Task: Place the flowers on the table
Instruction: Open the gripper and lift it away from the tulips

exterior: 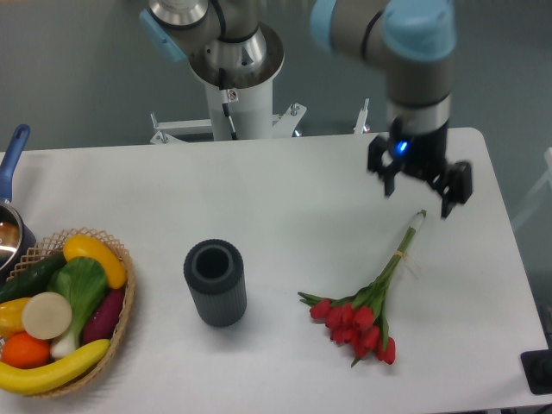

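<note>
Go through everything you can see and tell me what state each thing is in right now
flowers: lying flat on the table, not held
gripper: open, empty, raised above the stem ends
dark cylinder: upright, top open
basket: full of fruit and vegetables
pot: at the left edge, mostly cut off

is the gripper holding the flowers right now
No, the gripper hangs open above the table, while the flowers lie flat below it, untouched.

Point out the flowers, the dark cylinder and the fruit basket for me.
flowers (354, 323): fixed camera view, on the red tulip heads.
dark cylinder (216, 293): fixed camera view, on its ribbed side wall.
fruit basket (129, 302): fixed camera view, on its woven right rim.
</note>
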You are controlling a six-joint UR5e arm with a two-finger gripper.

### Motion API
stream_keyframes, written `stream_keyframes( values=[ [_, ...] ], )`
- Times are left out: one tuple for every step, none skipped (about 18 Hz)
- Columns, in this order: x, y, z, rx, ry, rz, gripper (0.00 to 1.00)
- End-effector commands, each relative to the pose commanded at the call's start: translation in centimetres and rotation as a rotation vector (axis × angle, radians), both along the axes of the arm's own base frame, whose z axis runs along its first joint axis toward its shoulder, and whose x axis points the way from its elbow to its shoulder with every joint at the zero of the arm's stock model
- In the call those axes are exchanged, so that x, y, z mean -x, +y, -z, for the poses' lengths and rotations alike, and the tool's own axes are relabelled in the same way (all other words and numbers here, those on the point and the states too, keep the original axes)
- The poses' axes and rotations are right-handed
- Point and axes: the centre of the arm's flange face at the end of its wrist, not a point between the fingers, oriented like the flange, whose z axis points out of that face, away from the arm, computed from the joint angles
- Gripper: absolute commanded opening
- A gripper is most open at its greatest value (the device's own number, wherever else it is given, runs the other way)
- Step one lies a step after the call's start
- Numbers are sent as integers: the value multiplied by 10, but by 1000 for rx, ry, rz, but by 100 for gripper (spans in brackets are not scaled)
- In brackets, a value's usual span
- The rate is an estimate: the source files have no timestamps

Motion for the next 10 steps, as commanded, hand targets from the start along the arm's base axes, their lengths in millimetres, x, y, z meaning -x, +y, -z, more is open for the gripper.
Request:
stream_keyframes(
  values=[
    [2,-16,-5,13,-2,27,100],
    [2,-29,-8,31,-6,66,100],
    [3,-40,-11,44,-4,103,100],
    [4,-49,-16,53,7,126,100],
    [5,-57,-18,54,9,137,100],
    [6,-62,-19,43,3,148,100],
    [8,-66,-19,31,-1,157,100],
    [9,-69,-20,25,2,159,100],
    [9,-71,-20,22,0,156,100],
    [9,-72,-20,16,-1,155,100]
  ],
)
